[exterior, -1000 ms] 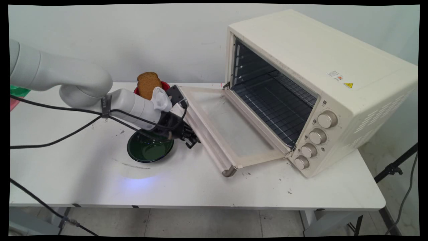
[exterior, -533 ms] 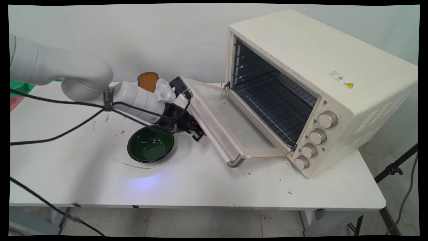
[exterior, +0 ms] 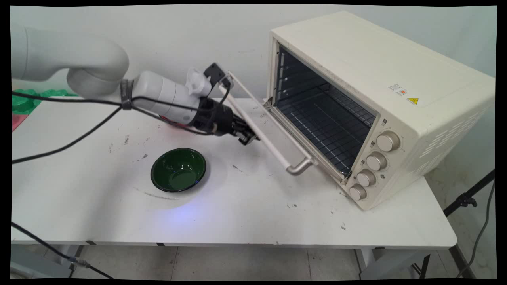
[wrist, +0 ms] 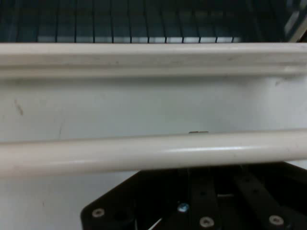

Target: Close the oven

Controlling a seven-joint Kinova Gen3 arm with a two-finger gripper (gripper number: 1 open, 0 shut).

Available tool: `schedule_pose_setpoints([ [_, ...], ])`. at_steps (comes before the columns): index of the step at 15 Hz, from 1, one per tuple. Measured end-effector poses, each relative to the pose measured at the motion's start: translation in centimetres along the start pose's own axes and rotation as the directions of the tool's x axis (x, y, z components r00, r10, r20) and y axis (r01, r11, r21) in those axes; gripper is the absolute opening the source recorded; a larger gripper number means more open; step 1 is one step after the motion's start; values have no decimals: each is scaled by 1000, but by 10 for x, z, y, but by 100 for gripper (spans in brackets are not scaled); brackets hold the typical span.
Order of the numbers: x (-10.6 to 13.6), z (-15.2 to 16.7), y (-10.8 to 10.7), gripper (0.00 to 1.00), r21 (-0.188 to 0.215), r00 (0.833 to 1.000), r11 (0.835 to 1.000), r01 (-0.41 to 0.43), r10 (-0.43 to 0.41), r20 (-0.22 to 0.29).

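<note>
White arm reaches in low from the left, gripper (exterior: pixel 247 136) under the oven door's handle (exterior: pixel 264 138) — fingers shut. Green bowl (exterior: pixel 178 170) sits on the scuffed white table (exterior: pixel 237 213) — pale wall behind.

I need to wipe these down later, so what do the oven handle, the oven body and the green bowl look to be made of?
Handle: cream bar with a smooth sheen, plastic or painted metal; its end bracket looks like bare brushed metal.
Oven: cream matte shell, likely painted sheet metal, judging by the punched side vents.
Bowl: dark green and very glossy with clear reflections, so glazed ceramic, enamel or glass; the look leaves it open.
</note>
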Motion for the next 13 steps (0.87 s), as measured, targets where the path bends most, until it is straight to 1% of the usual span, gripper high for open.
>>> schedule_pose_setpoints([
  [7,36,-25,-3,0,-21,998,1000,-11,10,-68],
  [13,57,-46,-8,0,-33,994,999,-35,31,-109],
])
